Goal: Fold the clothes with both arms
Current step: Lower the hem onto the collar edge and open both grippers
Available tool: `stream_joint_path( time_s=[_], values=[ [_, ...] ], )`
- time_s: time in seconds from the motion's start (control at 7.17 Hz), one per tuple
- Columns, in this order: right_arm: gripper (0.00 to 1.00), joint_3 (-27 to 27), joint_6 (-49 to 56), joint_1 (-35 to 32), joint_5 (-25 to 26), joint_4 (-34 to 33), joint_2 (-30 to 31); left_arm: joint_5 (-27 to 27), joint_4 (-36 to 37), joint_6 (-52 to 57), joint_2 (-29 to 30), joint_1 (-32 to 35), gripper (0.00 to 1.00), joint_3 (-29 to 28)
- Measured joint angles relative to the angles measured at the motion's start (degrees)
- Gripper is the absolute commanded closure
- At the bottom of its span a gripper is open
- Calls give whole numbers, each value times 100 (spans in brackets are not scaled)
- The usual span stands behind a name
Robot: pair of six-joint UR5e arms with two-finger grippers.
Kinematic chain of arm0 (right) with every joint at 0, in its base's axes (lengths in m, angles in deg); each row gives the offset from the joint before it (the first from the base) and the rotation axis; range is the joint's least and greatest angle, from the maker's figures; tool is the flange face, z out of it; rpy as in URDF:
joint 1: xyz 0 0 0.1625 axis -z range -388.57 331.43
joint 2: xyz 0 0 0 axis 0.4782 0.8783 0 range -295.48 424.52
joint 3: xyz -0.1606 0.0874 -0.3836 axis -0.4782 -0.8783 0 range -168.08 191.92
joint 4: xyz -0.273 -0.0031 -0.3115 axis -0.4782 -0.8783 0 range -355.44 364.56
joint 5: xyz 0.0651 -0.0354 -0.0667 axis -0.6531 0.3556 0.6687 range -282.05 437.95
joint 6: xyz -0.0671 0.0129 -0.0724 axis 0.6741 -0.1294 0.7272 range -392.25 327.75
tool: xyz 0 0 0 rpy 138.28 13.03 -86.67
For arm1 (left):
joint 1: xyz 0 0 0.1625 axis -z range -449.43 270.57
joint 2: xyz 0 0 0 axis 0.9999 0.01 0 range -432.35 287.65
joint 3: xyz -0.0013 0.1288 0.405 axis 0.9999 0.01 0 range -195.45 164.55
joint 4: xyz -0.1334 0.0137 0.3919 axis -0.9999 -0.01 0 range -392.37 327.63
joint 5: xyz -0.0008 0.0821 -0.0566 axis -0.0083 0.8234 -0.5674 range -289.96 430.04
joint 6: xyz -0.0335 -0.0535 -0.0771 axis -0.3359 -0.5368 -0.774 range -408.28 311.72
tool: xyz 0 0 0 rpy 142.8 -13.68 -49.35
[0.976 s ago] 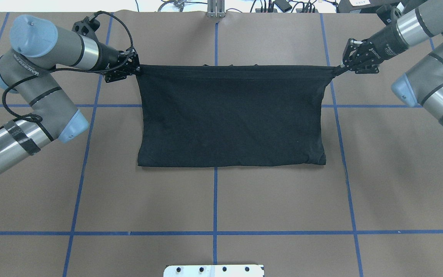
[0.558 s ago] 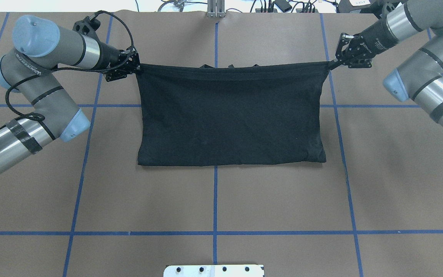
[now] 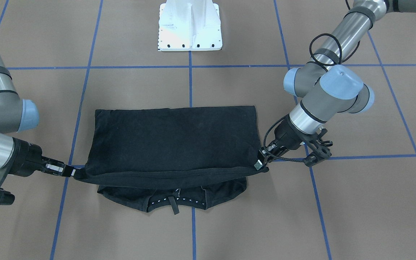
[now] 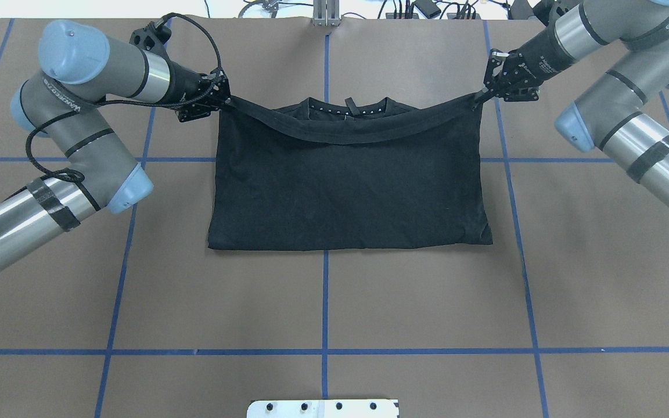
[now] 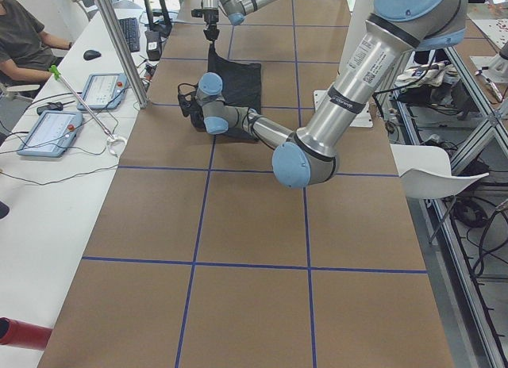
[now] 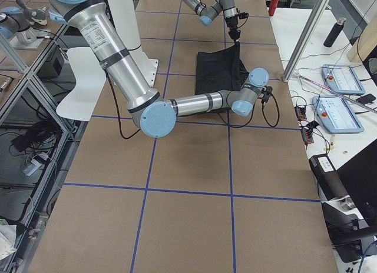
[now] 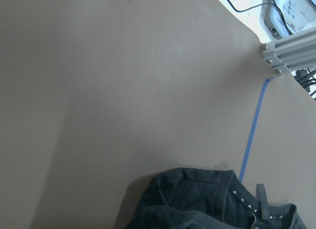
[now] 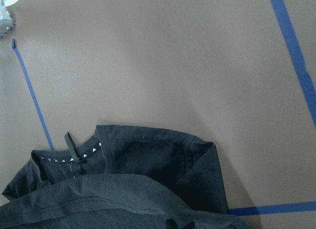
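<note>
The black T-shirt (image 4: 346,186) lies folded on the brown table, no print showing. My left gripper (image 4: 224,100) is shut on the far left corner of its upper layer, and my right gripper (image 4: 478,94) is shut on the far right corner. The held edge sags in a curve between them, uncovering the collar (image 4: 346,107) with its white-dotted band. In the front-facing view the left gripper (image 3: 260,163) is on the right and the right gripper (image 3: 69,170) on the left, with the collar (image 3: 173,203) under the lifted edge. Both wrist views show the collar (image 7: 247,199) (image 8: 74,155) on the table.
The white base block (image 4: 323,408) sits at the near edge. Blue tape lines (image 4: 326,302) grid the brown table. An aluminium post (image 4: 326,14) and cables stand at the far edge. A person (image 5: 20,35) sits at a side desk with tablets (image 5: 51,132).
Both grippers have moved inward toward each other and slightly farther away. The held edge, taut before, now sags and the collar behind it shows.
</note>
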Motion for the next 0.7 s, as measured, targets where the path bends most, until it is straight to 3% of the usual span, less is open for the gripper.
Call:
stream_joint_path(
  time_s=[0.7],
  values=[
    [100, -40, 8, 21, 97, -11, 2, 3, 5, 50, -1, -33, 100, -163]
  ],
)
